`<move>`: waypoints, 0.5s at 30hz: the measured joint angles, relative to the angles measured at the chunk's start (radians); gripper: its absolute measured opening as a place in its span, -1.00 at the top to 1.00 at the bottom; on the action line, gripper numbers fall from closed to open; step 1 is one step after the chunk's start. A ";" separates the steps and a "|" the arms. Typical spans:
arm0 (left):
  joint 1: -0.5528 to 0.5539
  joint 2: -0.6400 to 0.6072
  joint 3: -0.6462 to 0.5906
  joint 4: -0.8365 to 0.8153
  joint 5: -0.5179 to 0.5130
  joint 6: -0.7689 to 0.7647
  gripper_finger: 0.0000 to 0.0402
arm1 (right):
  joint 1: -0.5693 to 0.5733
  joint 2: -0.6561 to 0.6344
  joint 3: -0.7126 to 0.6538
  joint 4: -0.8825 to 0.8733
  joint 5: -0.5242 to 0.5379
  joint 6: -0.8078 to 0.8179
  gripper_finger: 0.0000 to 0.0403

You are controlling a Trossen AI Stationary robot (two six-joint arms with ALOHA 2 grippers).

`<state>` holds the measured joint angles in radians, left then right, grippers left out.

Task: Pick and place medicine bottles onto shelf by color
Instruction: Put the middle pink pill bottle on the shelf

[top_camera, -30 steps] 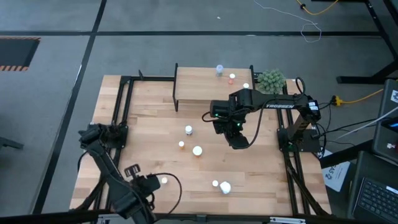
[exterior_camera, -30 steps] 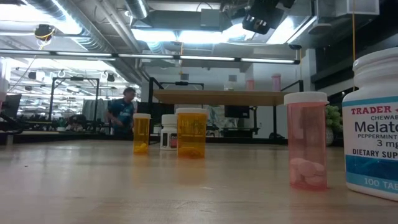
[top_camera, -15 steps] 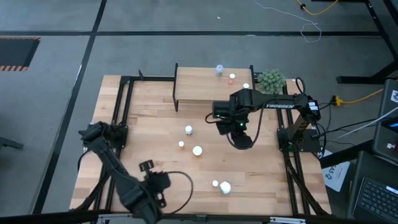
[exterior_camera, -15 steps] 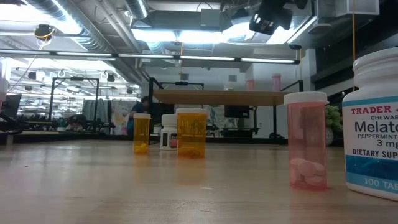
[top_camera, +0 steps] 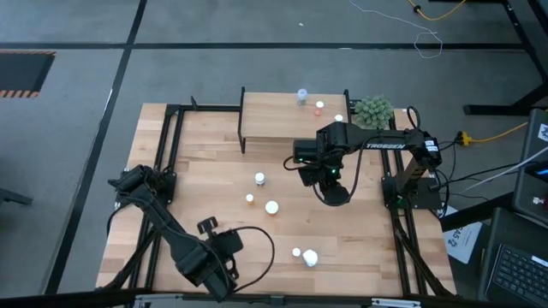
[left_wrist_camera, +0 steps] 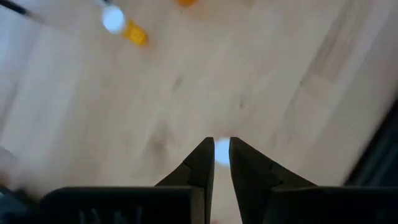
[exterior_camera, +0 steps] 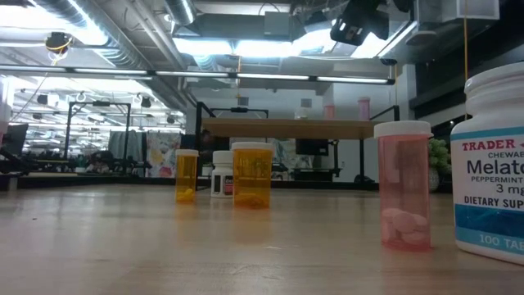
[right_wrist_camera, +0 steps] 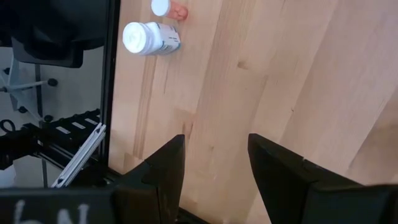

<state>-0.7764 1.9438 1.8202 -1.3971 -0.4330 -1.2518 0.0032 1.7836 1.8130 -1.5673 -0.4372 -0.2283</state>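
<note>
**Left gripper nearly closed above a white-capped bottle; right gripper open over bare table**

On my left wrist feed, the left gripper [left_wrist_camera: 222, 163] has its fingers nearly together with a white cap [left_wrist_camera: 221, 152] on the table showing through the narrow gap between the tips (the bottle's body colour is hidden from me). From above, that gripper [top_camera: 208, 228] sits near the front of the table [top_camera: 205, 171], left of centre.

The right gripper [right_wrist_camera: 214, 163] has its fingers wide apart with only wood between them; it hangs right of centre [top_camera: 334, 195]. Past its fingers I see a white bottle [right_wrist_camera: 151, 38] and a pink bottle [right_wrist_camera: 169, 9] just beside each other.

The shelf [top_camera: 274, 120] stands at the table's far edge with three small bottles [top_camera: 318, 106] on its right part. Two orange bottles [exterior_camera: 252, 174] and a small white one stand mid-table in the low view.

Readable writing: "TRADER", "Melato", "PEPPERMINT", "3 mg", "DIETARY SUP" on the big white bottle [exterior_camera: 494, 164]; "TROSSEN" on the right arm [top_camera: 384, 145].
</note>
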 joint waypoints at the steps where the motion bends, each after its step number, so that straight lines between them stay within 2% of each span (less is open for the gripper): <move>1: 0.002 0.000 0.000 -0.007 0.017 -0.011 0.78 | 0.000 0.000 0.000 0.000 0.000 -0.005 0.11; 8: 0.035 0.000 0.000 -0.045 0.123 0.001 0.78 | 0.000 0.000 0.000 0.005 0.000 -0.016 0.11; 15: 0.055 -0.005 0.000 -0.059 0.137 0.050 0.78 | 0.000 0.000 0.000 0.006 0.000 -0.016 0.11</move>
<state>-0.7216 1.9384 1.8202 -1.4561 -0.2965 -1.2013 0.0032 1.7836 1.8130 -1.5612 -0.4374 -0.2439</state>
